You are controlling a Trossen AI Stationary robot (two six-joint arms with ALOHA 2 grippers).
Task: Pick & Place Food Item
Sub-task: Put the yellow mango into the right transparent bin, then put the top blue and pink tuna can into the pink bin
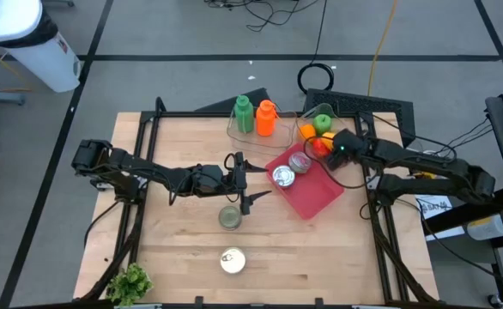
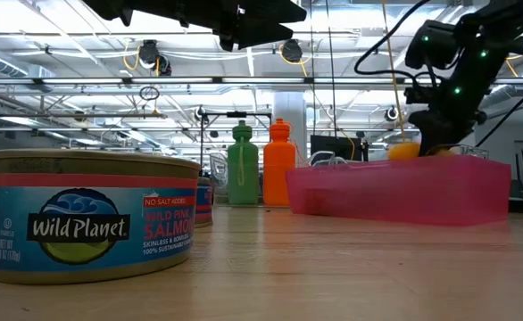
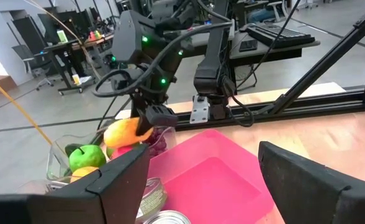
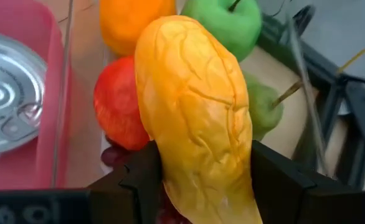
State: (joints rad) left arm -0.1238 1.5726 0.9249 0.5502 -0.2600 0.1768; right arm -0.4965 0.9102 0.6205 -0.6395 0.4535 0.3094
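My right gripper is shut on a yellow-orange mango and hangs over a clear bowl of fruit at the table's far right. Beneath the mango lie a green apple, a red fruit and an orange. A pink tray beside the bowl holds two tins. My left gripper stands open and level over the table's middle, facing the tray, with nothing between its fingers. My right gripper pinches the mango between its two fingers at one end; the rest of the fruit sticks out past the fingers. The fingers slant down from the table's right side and lie across the mango. It hangs clear above the bowl's fruit.
A green bottle and an orange bottle stand at the far edge, left of the bowl. Two tins sit on the wood near the front, a bunch of greens at the near left corner. A metal frame borders the table.
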